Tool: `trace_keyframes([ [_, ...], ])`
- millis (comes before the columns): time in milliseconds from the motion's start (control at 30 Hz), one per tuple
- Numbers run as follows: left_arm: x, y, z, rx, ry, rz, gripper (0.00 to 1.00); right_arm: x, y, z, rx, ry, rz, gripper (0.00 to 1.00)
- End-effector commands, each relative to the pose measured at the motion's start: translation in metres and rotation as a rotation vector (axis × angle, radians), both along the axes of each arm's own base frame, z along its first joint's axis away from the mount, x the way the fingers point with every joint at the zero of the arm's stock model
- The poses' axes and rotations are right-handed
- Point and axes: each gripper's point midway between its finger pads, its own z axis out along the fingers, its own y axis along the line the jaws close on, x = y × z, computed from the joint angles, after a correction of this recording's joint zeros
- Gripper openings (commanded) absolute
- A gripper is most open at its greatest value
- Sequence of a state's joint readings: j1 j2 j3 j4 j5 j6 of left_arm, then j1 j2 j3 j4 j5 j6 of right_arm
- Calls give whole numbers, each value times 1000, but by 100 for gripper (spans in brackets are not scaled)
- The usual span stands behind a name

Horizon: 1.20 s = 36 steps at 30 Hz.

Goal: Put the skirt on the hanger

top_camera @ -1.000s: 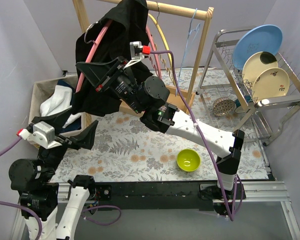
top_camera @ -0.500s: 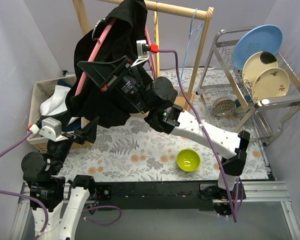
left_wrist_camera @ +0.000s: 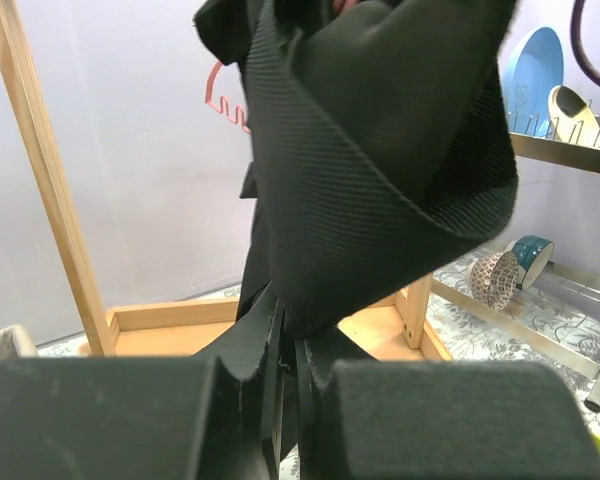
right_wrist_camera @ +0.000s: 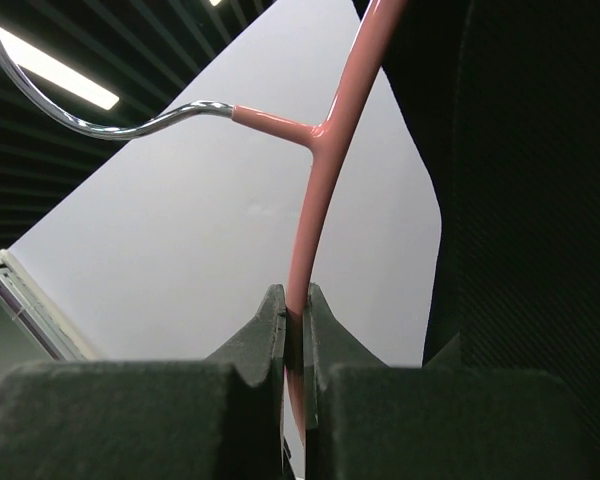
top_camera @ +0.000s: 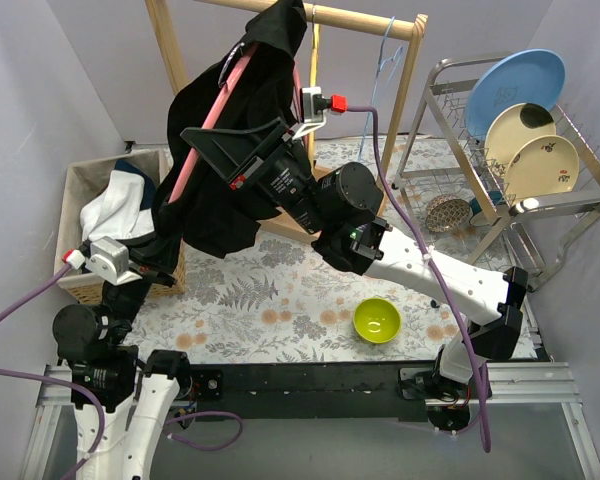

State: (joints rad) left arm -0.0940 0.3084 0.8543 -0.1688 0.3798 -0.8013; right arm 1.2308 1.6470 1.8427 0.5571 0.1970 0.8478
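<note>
The skirt [top_camera: 208, 218] is found draped over the pink hanger [top_camera: 206, 128] and held aloft in front of the wooden rack [top_camera: 408, 95], above and beside the laundry basket [top_camera: 78, 190]. The right gripper [right_wrist_camera: 295, 322] is clamped fully on the hanger's pink arm, below the junction with the metal hook. The left gripper [left_wrist_camera: 285, 350] is closed as well — its 2 fingers are pressed together on a lower fold of the black fabric.
</note>
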Motion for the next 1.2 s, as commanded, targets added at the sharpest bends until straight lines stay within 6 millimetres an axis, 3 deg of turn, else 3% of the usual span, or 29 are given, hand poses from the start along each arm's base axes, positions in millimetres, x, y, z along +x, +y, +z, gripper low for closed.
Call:
trace_keyframes([
  [0, 18, 8, -16, -23, 48, 55, 0, -33, -79, 75, 264, -92, 22, 1],
  [433, 55, 40, -60, -55, 179, 253, 0, -50, -110, 92, 333, -96, 82, 1],
  [567, 69, 63, -61, -86, 201, 386, 0, -60, -120, 98, 348, -111, 121, 1],
  [767, 92, 71, -65, -94, 265, 446, 0, -72, -141, 106, 360, -137, 137, 1],
  [933, 92, 74, -31, -133, 210, 459, 0, -85, -139, 90, 283, -143, 203, 1],
  [967, 97, 75, -25, -131, 215, 468, 0, -97, -138, 84, 232, -176, 251, 1],
  [1000, 93, 77, -1, -142, 174, 472, 0, -103, -136, 79, 195, -187, 278, 1],
  [1067, 91, 77, 23, -153, 138, 467, 0, -117, -135, 61, 111, -197, 352, 1],
  [1100, 88, 77, 49, -168, 95, 460, 0, -122, -135, 54, 89, -198, 384, 1],
  [1133, 89, 78, 59, -171, 83, 466, 0, -125, -129, 37, 44, -178, 419, 1],
  [1167, 90, 79, 69, -176, 69, 474, 0, -135, -135, 30, 0, -188, 458, 1],
])
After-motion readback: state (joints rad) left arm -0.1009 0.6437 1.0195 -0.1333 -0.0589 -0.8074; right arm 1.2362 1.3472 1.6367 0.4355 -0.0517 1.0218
